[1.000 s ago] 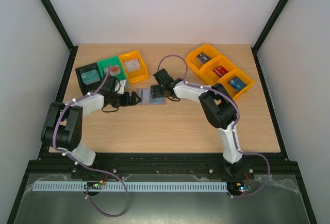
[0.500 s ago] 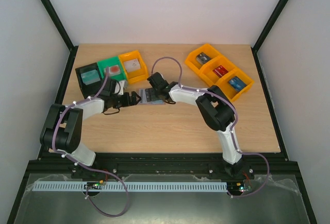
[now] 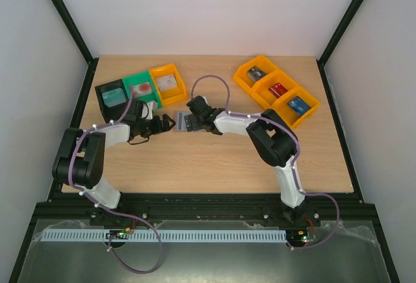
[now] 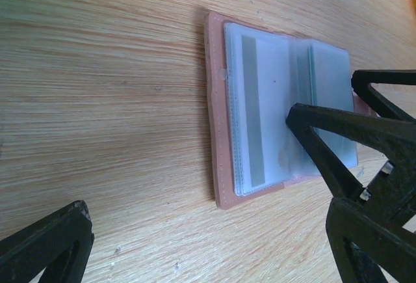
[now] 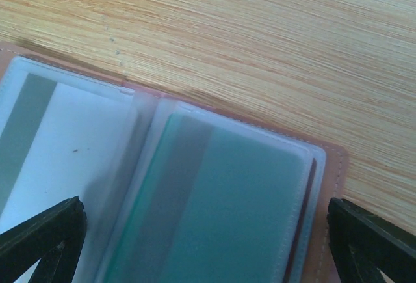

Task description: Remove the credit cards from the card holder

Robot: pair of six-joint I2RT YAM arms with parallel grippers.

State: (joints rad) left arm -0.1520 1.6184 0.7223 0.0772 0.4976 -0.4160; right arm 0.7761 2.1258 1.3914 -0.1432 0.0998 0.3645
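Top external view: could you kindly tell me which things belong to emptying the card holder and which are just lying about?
Job in hand: card holder, lying open; whitish card and teal card in its sleeves; left gripper and right gripper, both open.

Lying about: black bin, green bin and orange bin at left; three orange bins at right.

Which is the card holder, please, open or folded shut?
Open: the card holder lies spread flat, credit cards visible in both sleeves.
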